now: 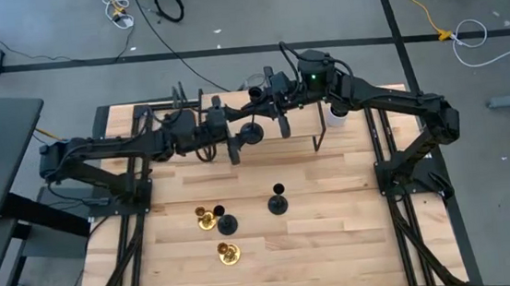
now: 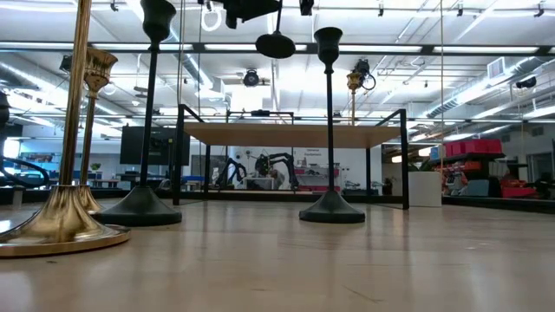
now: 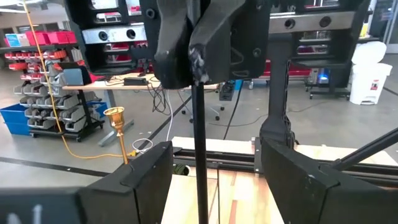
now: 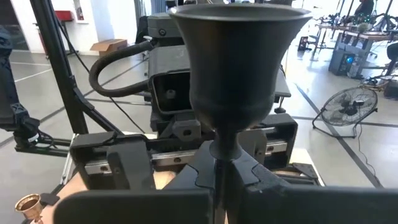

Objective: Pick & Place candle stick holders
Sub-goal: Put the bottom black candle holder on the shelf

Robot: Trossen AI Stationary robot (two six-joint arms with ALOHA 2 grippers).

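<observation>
The wooden table [image 1: 338, 247] lies bare along its right side and near edge. Mid-air over its far half, the right gripper [image 1: 274, 100] clamps a black candle holder [image 1: 250, 132] (stem pinched); the left gripper [image 1: 227, 136] gapes around it.

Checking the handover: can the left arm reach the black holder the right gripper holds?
Likely yes: the black holder has its stem between the open fingers of the left gripper; nothing blocks.

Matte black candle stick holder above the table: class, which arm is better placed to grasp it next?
Left, probably. The left gripper is open, fingers either side of the matte black candle stick holder's thin stem; the right gripper is shut on it.
</observation>
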